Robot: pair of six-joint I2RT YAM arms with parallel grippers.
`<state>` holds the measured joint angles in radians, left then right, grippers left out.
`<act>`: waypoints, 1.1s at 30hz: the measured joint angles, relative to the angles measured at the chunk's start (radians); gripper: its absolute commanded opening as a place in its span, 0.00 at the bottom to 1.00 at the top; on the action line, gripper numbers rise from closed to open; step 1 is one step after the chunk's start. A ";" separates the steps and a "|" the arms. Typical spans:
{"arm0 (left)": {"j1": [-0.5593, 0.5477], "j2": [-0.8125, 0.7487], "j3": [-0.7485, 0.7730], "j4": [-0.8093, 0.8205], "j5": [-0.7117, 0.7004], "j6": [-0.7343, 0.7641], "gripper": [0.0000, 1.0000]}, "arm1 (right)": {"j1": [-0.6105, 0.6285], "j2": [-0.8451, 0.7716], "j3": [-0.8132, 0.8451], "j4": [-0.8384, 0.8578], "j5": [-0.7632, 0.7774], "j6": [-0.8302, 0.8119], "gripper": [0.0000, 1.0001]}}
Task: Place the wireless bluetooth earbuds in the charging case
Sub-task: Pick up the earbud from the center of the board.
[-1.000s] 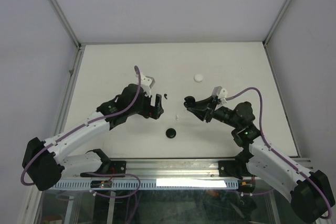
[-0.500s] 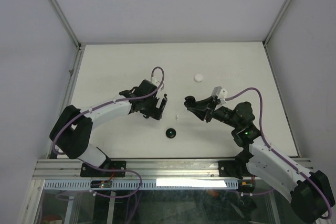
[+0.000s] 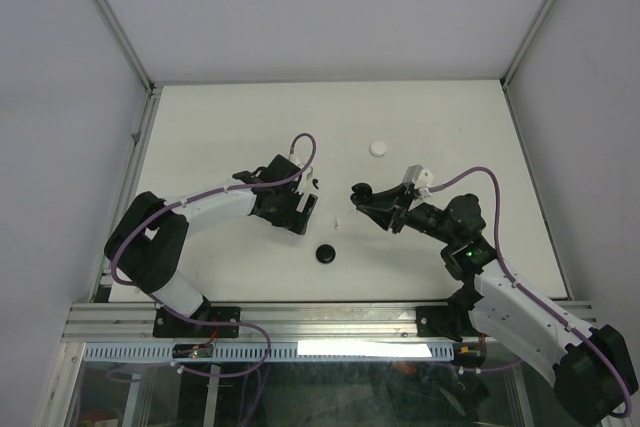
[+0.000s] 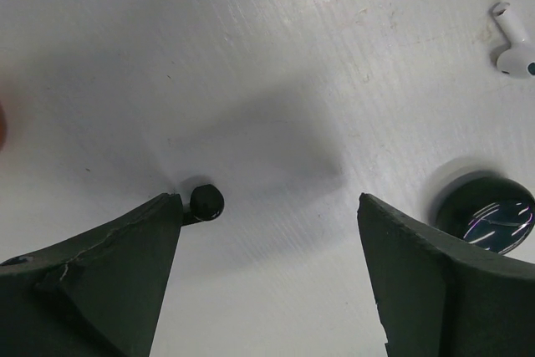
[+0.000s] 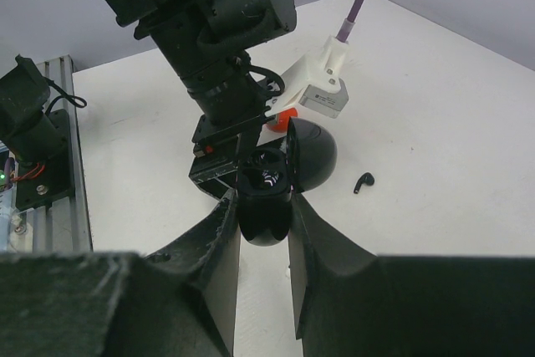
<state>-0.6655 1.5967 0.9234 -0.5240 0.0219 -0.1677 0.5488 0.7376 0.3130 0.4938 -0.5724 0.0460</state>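
**Tiny, slick buds: pinch the head, not the stem**

Nearest the bases lies a black disc point(image 3: 325, 254), with a white bud point(image 3: 339, 221) just beyond it. The left gripper point(image 4: 266, 203) hangs low over the table point(image 3: 220, 127), jaws wide apart, a black bud point(image 4: 206, 201) just beside one finger. Opposite, the right gripper point(image 5: 263, 200) is clamped on the open case point(image 5: 311, 155). Farthest lies a white disc point(image 3: 378, 148). The buds look light, hard and glossy, likely to skid, so the jaws should close slowly across the rounded head.

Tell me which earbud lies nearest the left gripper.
The black earbud, close beside one fingertip of the left gripper; the white earbud lies much farther off.
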 measured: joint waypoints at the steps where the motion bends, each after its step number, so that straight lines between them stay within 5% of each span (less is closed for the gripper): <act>1: 0.000 0.000 0.000 -0.005 0.006 -0.003 0.87 | 0.000 0.000 0.000 0.000 0.000 0.000 0.00; 21: 0.000 -0.054 0.013 -0.109 -0.015 -0.114 0.68 | 0.000 -0.009 0.000 0.000 -0.001 0.000 0.00; 33: 0.000 0.064 0.117 -0.151 -0.101 -0.113 0.53 | 0.000 -0.017 -0.016 0.000 -0.001 0.001 0.00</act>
<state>-0.6655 1.6608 1.0401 -0.6750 -0.0792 -0.2810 0.5488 0.7204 0.2970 0.4934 -0.5735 0.0467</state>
